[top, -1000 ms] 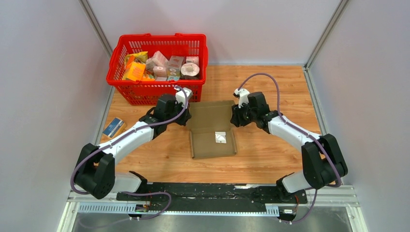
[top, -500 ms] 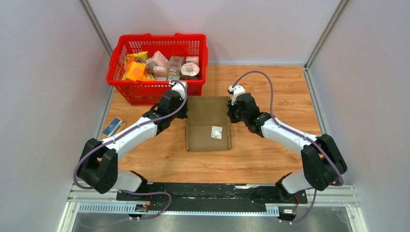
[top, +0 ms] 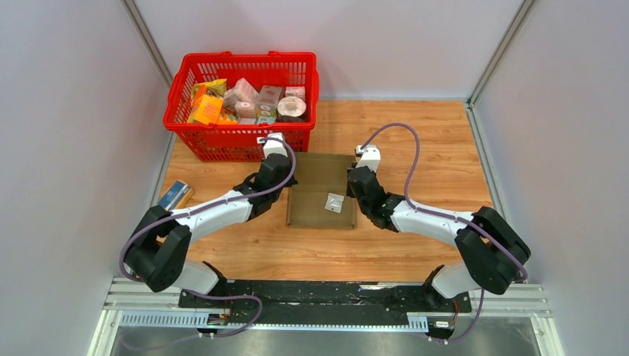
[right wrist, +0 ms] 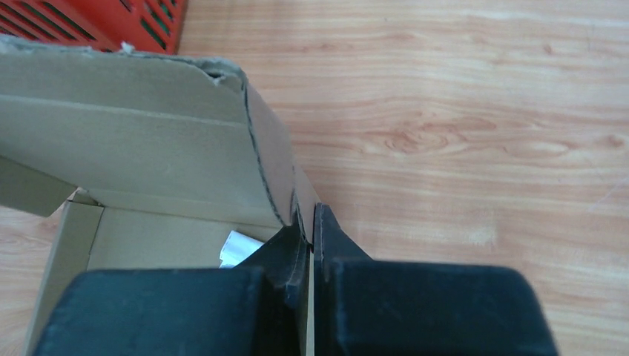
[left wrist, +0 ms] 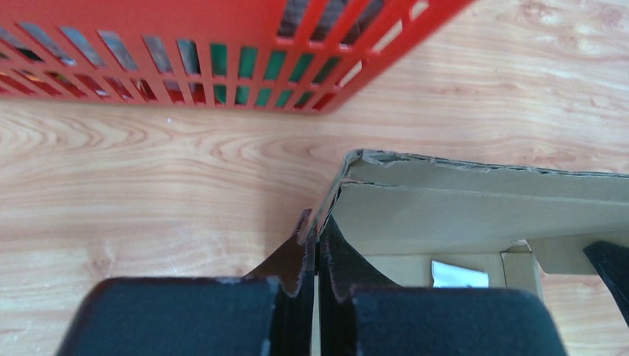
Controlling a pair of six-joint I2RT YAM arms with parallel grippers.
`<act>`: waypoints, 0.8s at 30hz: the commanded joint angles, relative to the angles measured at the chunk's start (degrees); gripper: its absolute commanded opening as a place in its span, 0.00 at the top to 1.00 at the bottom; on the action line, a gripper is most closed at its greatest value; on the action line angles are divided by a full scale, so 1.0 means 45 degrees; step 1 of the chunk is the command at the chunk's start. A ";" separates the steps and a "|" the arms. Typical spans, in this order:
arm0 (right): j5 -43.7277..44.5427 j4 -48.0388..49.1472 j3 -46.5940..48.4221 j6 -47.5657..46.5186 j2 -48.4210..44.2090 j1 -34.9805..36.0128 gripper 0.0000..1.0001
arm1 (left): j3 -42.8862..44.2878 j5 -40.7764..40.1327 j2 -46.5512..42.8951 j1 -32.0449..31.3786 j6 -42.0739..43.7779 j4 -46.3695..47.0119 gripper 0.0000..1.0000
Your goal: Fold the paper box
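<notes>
Left tool (left wrist: 317, 248) clamping left wall of box (top: 315, 213), right tool (right wrist: 310, 233) clamping right wall, box sitting on tabletop (top: 434, 141) near basket (top: 222, 143).

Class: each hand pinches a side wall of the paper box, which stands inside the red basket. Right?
No. The top external view shows the paper box on the table, outside the red basket. The left hand and right hand do pinch its walls.
</notes>
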 commanded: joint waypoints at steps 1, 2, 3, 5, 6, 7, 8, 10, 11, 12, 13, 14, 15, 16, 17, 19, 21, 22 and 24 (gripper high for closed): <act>0.2051 0.2322 -0.1027 0.1353 -0.0412 0.0253 1.00 | -0.1098 -0.1651 -0.1002 -0.0381 -0.0460 0.1436 1.00; 0.2070 0.2578 -0.1205 0.1334 -0.0451 0.0331 1.00 | -0.1256 -0.1651 -0.1082 -0.0498 -0.0479 0.1573 1.00; 0.2264 0.2851 -0.1420 0.1372 -0.0509 0.0429 1.00 | -0.1412 -0.1690 -0.1160 -0.0557 -0.0518 0.1768 1.00; 0.2460 0.3691 -0.2161 0.1334 -0.0704 0.0780 1.00 | -0.1900 -0.1826 -0.1394 -0.0810 -0.0577 0.2003 1.00; 0.2790 0.4003 -0.2435 0.1295 -0.0783 0.0936 1.00 | -0.2115 -0.1827 -0.1453 -0.0889 -0.0577 0.2469 1.00; 0.3064 0.4586 -0.2689 0.1236 -0.0938 0.1286 1.00 | -0.2465 -0.1866 -0.1550 -0.0987 -0.0558 0.2647 1.00; 0.3279 0.4921 -0.3213 0.1159 -0.0998 0.1444 1.00 | -0.2643 -0.2021 -0.1590 -0.1104 -0.0577 0.2784 1.00; 0.3671 0.5914 -0.3763 0.1003 -0.1173 0.1814 1.00 | -0.3110 -0.2003 -0.1746 -0.1338 -0.0597 0.3253 1.00; 0.3672 0.6268 -0.4326 0.0982 -0.1232 0.1913 1.00 | -0.3287 -0.2119 -0.1785 -0.1416 -0.0635 0.3409 1.00; 0.3691 0.6794 -0.4545 0.0982 -0.1271 0.1972 1.00 | -0.3598 -0.2158 -0.1844 -0.1591 -0.0674 0.3720 1.00; 0.3711 0.6973 -0.4779 0.0982 -0.1349 0.2089 1.00 | -0.3756 -0.2178 -0.1980 -0.1651 -0.0655 0.3897 1.00; 0.3711 0.7033 -0.4916 0.1098 -0.1369 0.2129 1.00 | -0.3912 -0.2198 -0.2058 -0.1729 -0.0616 0.4247 1.00; 0.3749 0.7072 -0.5092 0.1118 -0.1408 0.2148 0.99 | -0.4204 -0.2198 -0.2098 -0.1807 -0.0539 0.4444 1.00; 0.3731 0.7073 -0.5171 0.1157 -0.1467 0.2207 0.98 | -0.4323 -0.2217 -0.2195 -0.1924 -0.0364 0.4601 1.00; 0.3730 0.7092 -0.5249 0.1254 -0.1506 0.2265 0.98 | -0.4401 -0.2276 -0.2215 -0.1983 -0.0324 0.4699 1.00; 0.3886 0.7073 -0.5483 0.1314 -0.1681 0.2401 0.94 | -0.4713 -0.2276 -0.2429 -0.2081 -0.0420 0.4719 1.00; 0.4061 0.7073 -0.5601 0.1314 -0.1818 0.2519 0.91 | -0.5199 -0.2373 -0.2566 -0.2140 -0.0479 0.5147 1.00; 0.4178 0.7073 -0.5756 0.1333 -0.1973 0.2713 0.90 | -0.5338 -0.2374 -0.2606 -0.2237 -0.0499 0.5323 1.00; 0.4316 0.7073 -0.5913 0.1334 -0.2130 0.2851 0.89 | -0.5612 -0.2510 -0.2645 -0.2354 -0.0499 0.5578 1.00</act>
